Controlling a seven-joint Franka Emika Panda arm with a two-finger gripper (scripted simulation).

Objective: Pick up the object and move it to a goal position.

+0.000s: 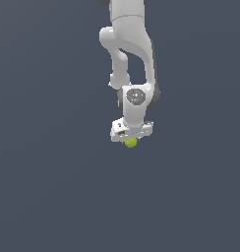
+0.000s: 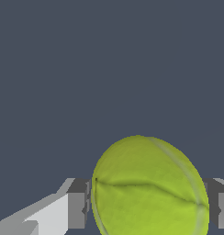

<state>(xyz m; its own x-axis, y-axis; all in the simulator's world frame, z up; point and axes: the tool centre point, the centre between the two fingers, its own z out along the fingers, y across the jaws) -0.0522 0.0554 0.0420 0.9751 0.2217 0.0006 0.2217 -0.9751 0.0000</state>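
In the exterior view the arm (image 1: 126, 29) is cut off by the frame's top edge. The top of the ball (image 1: 131, 142) hides behind the end effector (image 1: 131, 139), whose fingertips are too small to make out. In the wrist view, the lower edge crops the ball (image 2: 148, 188), and the ball hides the inner faces of the fingers (image 2: 77, 204).

Ball (image 1: 131, 142) sits directly under my gripper (image 1: 131, 140), between my 2 fingers (image 2: 77, 209), touching both. My arm (image 1: 129, 44) rises above it, near the exterior view's centre.
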